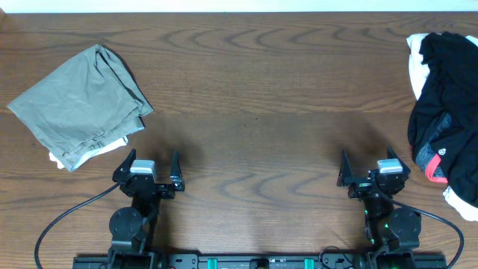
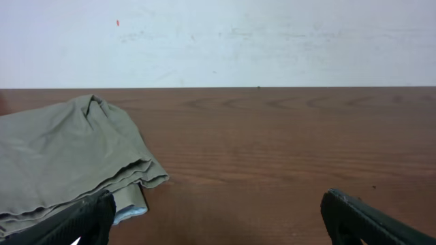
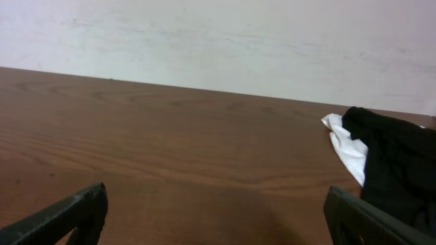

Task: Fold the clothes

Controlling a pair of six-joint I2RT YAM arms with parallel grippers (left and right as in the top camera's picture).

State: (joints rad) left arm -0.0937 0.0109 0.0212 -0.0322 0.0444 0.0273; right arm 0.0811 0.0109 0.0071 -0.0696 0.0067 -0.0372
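The khaki grey-green shorts [image 1: 81,104] lie folded into a rough rectangle at the table's far left, with a pale edge showing at their near corner. They also show in the left wrist view [image 2: 65,160], pale blue lining peeking out below. My left gripper [image 1: 153,170] is open and empty near the front edge, just right of and below the shorts. My right gripper [image 1: 367,173] is open and empty near the front right. Both sets of jaws hold nothing in the wrist views [image 2: 218,218] [image 3: 218,218].
A heap of black garments with white cloth and a red patch [image 1: 447,112] lies at the table's right edge; it also shows in the right wrist view [image 3: 388,160]. Wood table [image 1: 254,112] runs between the two piles. A pale wall stands behind the far edge.
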